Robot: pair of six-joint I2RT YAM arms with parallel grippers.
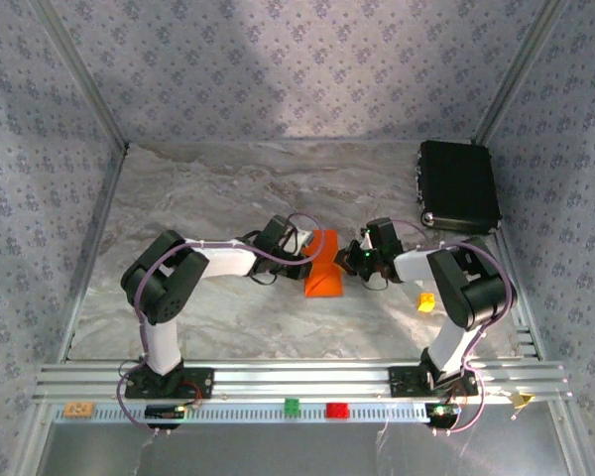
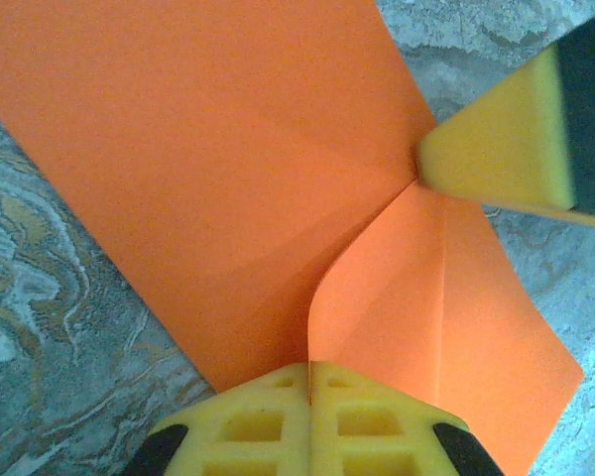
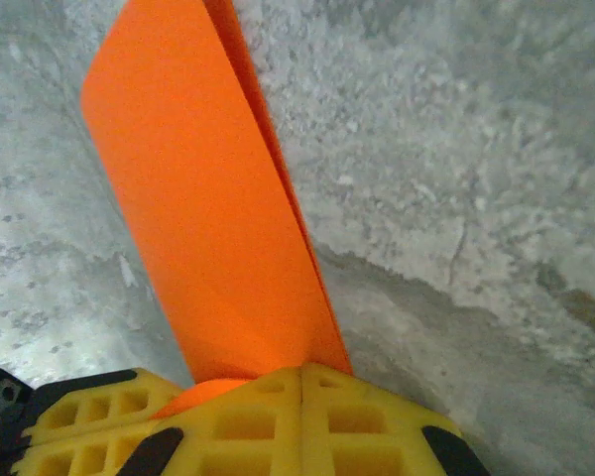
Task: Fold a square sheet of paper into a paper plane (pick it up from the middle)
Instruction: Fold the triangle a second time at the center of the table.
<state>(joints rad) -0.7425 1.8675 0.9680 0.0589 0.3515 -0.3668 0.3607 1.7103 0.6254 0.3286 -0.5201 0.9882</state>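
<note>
The left gripper [image 2: 309, 375] is clamped on the paper [image 2: 208, 169] just ahead of it. The right gripper [image 3: 300, 375] pinches the opposite edge, probably to keep the centre fold taut.

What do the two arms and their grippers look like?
The left arm and right arm have black joint housings and white links. Each carries looping purple cables. The left gripper and right gripper have yellow fingers moulded with a square grid, on black mounts.

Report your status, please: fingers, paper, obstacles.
Left fingers shut on orange paper. Right fingers shut on it too. Paper creased, held between them. Yellow block sits apart, right side.
</note>
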